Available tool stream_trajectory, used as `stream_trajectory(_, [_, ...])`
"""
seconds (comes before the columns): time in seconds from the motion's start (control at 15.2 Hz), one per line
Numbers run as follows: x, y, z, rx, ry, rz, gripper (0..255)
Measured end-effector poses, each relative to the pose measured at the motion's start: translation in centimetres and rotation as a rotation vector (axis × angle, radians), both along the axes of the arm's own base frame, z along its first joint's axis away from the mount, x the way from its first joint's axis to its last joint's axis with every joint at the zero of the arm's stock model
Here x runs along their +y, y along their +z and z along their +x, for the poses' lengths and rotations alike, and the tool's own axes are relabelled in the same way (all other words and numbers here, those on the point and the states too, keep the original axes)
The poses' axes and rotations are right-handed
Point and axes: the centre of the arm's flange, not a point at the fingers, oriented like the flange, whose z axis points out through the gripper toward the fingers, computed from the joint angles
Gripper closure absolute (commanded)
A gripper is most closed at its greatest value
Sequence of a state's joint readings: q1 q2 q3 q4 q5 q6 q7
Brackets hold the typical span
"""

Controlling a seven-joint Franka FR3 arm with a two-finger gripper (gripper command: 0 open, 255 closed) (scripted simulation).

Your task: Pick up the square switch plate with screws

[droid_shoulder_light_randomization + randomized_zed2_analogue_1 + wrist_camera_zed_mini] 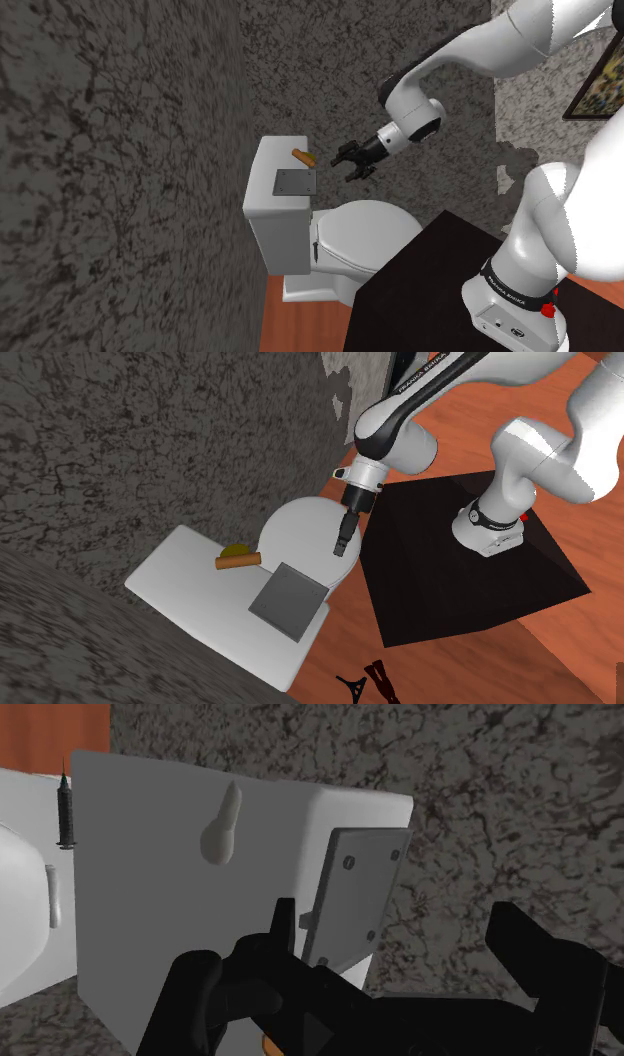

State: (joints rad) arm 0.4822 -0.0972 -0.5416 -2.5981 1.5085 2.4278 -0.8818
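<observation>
"Where's the gripper (352, 162)?"

"Just off the toilet tank's side, fingers spread, nothing in them."

"And the target?"

"The grey square switch plate (294, 182) lies flat on the tank lid (262, 175). I'd come straight down, straddle two opposite edges, and steer clear of the brown stick (302, 156) just beyond."

A white toilet tank lid (268, 160) (185, 584), set against a dark mottled wall, carries 3 things along its bowl-side edge. A grey square switch plate (294, 182) (288, 599) (352, 894) lies flat near 1 corner of the lid, with 4 screw heads showing at its corners in the wrist view. A short brown rod (302, 156) (238, 561) rests apart from it toward the middle of that edge, with a small olive-yellow object (238, 550) just behind the rod.
</observation>
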Motion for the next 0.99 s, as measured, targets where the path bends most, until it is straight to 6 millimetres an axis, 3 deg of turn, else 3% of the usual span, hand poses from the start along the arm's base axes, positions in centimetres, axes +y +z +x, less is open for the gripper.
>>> stream_trajectory(0.53, [3.4, -8.3, 5.9, -0.092, -0.151, 0.262, 0])
stream_trajectory(0.99, [4.0, -12.3, 6.3, -0.102, -0.166, 0.287, 0])
